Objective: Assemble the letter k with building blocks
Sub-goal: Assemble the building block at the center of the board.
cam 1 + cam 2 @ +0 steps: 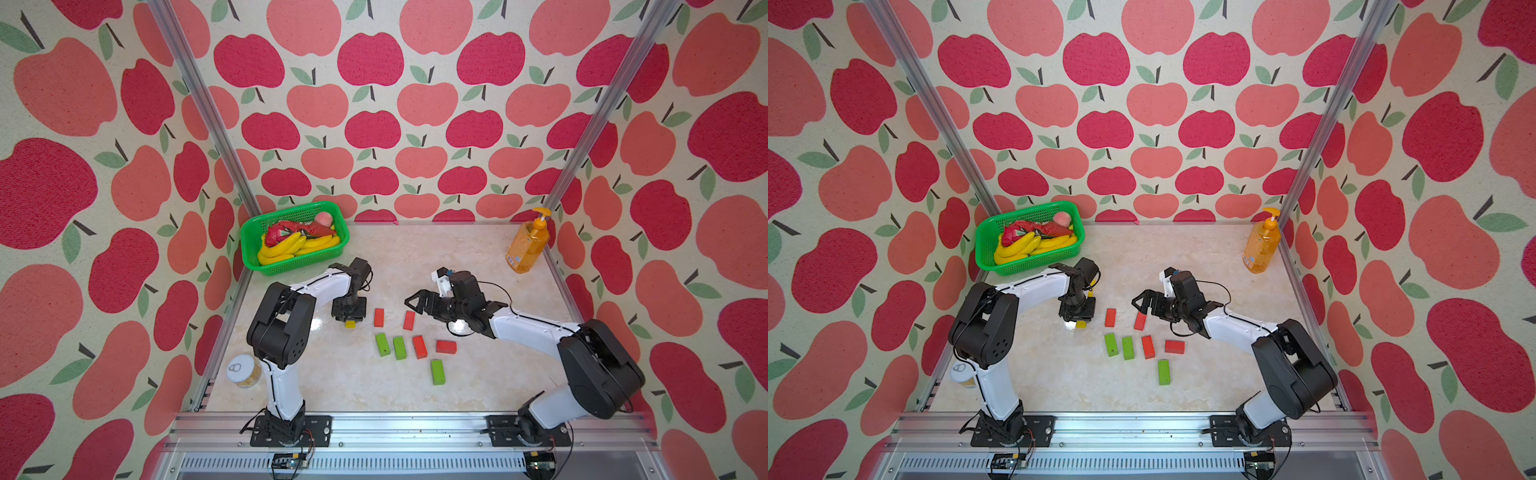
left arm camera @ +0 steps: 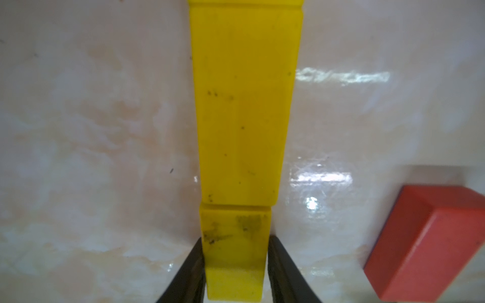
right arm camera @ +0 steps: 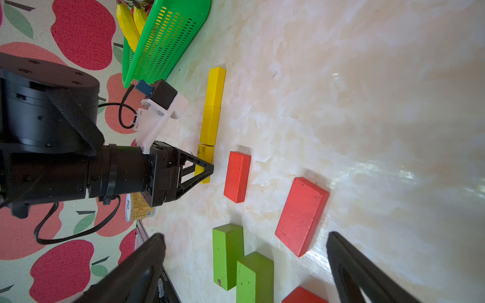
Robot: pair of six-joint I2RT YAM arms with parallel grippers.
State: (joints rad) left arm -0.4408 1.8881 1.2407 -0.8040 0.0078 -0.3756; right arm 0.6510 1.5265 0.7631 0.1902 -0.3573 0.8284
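Three yellow building blocks lie end to end in a straight bar (image 3: 213, 105) on the marble table. My left gripper (image 2: 236, 240) points down over the bar's near end. Its jaws rest against both sides of the last yellow brick (image 2: 235, 225), which also shows in a top view (image 1: 351, 324). Right of it lie two red bricks (image 1: 378, 317) (image 1: 409, 320). Nearer the front are two green bricks (image 1: 382, 344) (image 1: 400, 348), two more red ones (image 1: 419, 347) (image 1: 446, 346) and a third green (image 1: 437, 372). My right gripper (image 1: 412, 301) hovers open above the red bricks and holds nothing.
A green basket (image 1: 249, 253) with bananas stands at the back left, close behind the left arm. An orange soap bottle (image 1: 527, 245) is at the back right. A tin can (image 1: 244, 371) sits at the left edge by the left arm's base.
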